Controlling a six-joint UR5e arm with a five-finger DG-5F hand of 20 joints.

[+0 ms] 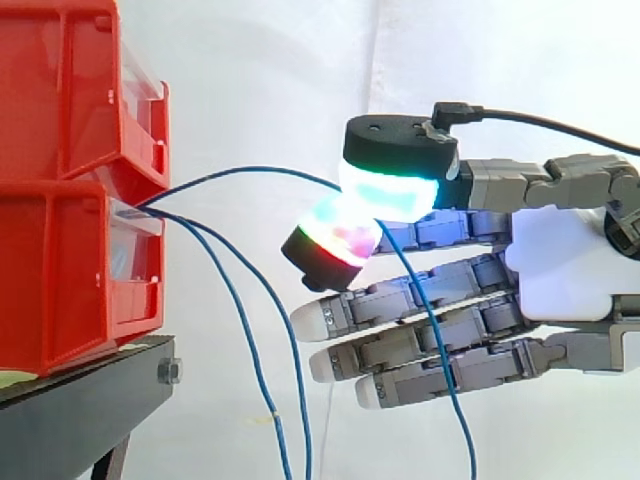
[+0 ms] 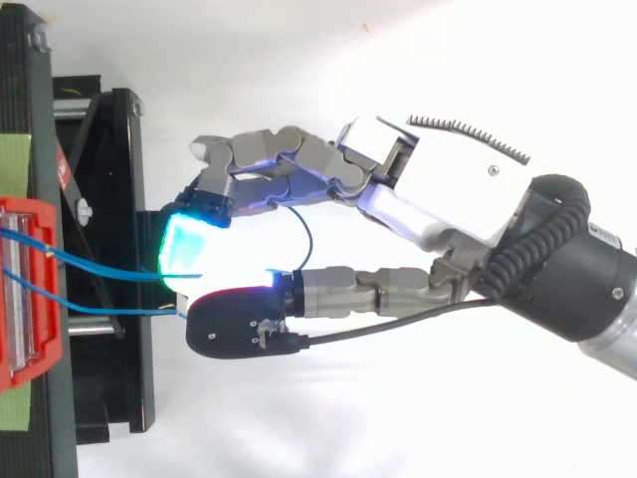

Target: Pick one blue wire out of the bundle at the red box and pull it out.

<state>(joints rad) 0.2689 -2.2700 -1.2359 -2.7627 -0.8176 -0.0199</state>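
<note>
The hand (image 1: 560, 260) has two glowing pads (image 1: 390, 190) clamped together on one thin blue wire (image 1: 250, 172), with its other grey, jointed fingers straight below. This wire arches from the mouth of the lower red bin (image 1: 60, 280) to the pinch, then hangs down. Two loose blue wires (image 1: 271, 413) droop from the same bin. Two boxy red plastic bins are stacked, the upper red bin (image 1: 60, 90) on top, on a black stand (image 1: 80, 410) before the white curtain (image 1: 260, 80).

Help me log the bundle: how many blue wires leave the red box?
3. The pinched wire arcs from the red box to the robot hand, then drops past its fingers. Two loose wires hang between box and hand. More may be hidden.
</note>
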